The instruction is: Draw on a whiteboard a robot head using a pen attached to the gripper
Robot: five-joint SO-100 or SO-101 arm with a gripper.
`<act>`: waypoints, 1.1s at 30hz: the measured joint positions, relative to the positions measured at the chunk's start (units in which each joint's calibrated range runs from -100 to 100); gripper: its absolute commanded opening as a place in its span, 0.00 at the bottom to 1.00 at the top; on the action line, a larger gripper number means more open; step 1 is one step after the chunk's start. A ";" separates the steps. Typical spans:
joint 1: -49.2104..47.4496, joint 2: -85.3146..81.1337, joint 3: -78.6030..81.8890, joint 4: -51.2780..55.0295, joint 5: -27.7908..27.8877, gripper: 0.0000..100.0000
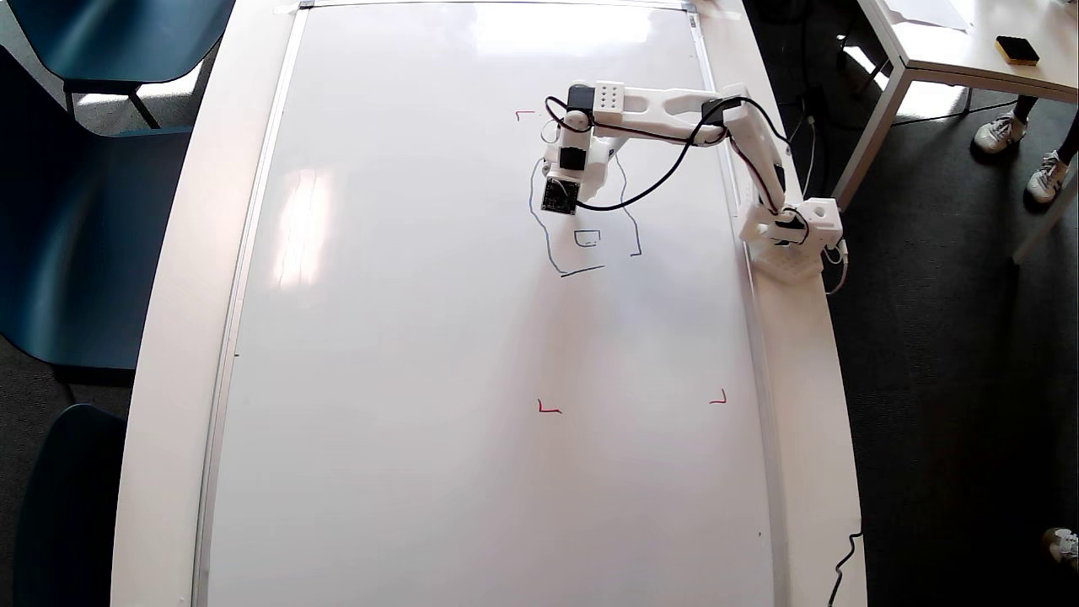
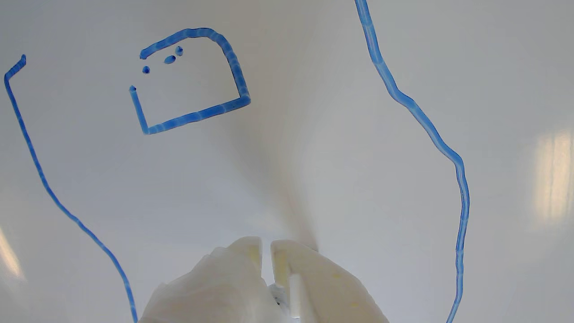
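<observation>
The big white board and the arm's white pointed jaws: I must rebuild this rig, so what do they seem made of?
The large glossy white whiteboard looks like a smooth coated panel: it mirrors window glare, and a thin silver, probably metal frame edges it. The white pointed gripper looks like matte plastic, possibly printed; in the wrist view its jaws are dull, slightly translucent and nearly closed.

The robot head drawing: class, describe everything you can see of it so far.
The robot head is an unfinished thin blue marker outline on the glossy whiteboard: two wobbly side lines, a short bottom stroke, and one small square inside with a gap at one corner and three dots. The arm covers its top in the overhead view; the gripper hovers between the side lines.
</observation>
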State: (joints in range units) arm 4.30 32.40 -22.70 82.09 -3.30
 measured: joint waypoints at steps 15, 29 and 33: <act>3.54 0.34 -0.37 -0.51 1.74 0.01; 5.20 -2.63 4.29 -0.59 2.48 0.01; 5.20 -5.84 9.59 -0.68 2.48 0.01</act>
State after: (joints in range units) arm 9.50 26.56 -13.11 81.42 -0.82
